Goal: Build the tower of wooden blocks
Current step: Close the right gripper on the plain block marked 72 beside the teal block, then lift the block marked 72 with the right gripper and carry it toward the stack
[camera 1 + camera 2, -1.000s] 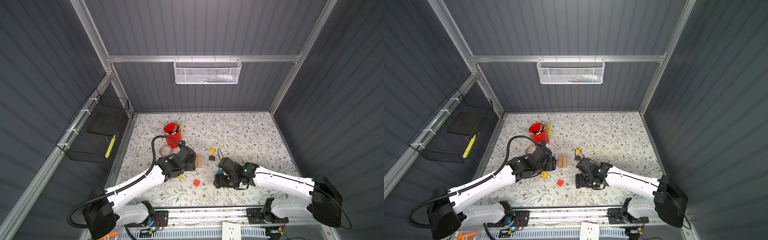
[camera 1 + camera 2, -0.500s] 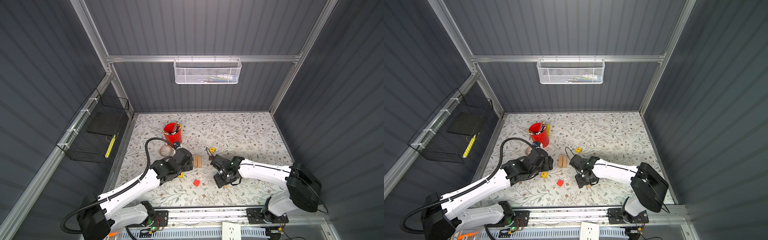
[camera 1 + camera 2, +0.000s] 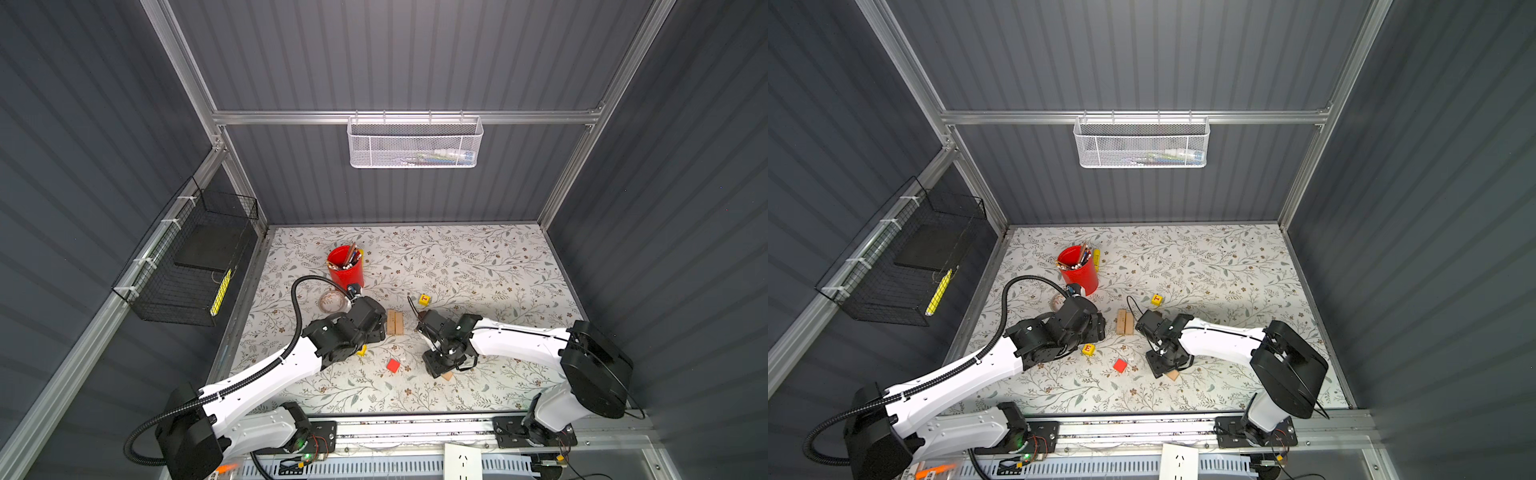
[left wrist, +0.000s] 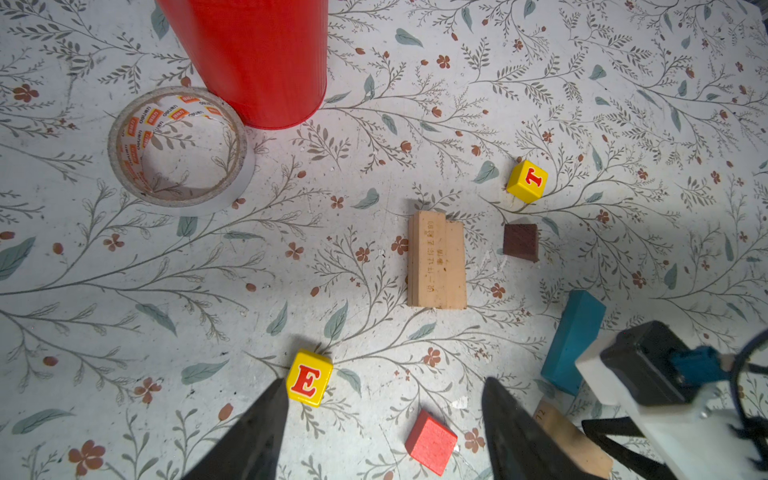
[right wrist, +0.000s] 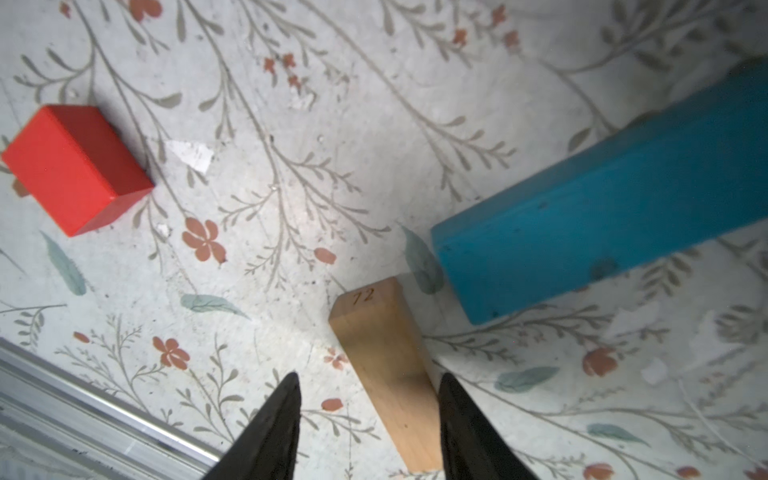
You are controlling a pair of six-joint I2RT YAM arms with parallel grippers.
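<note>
Two tan planks (image 4: 436,259) lie side by side mid-table, also seen in both top views (image 3: 395,322) (image 3: 1125,322). Beside them sit the brown roof piece (image 4: 520,242), the yellow T cube (image 4: 527,181) and the blue plank (image 4: 573,340). My left gripper (image 4: 386,382) hangs open above the floor. The yellow E cube (image 4: 309,378) is by one fingertip and the red cube (image 4: 431,441) lies between the fingers, lower down. My right gripper (image 5: 370,375) straddles a single tan plank (image 5: 386,365). One finger is against it and a gap is left at the other. No tower stands.
A red cup of pencils (image 3: 345,270) and a tape roll (image 4: 178,147) stand behind the left gripper. The aluminium front rail (image 5: 83,399) runs close to the right gripper. The blue plank (image 5: 602,199) and red cube (image 5: 75,166) flank the straddled plank.
My right arm has swung round, its gripper has come down over the single tan plank, and its jaws have narrowed. The left arm shifted only slightly.
</note>
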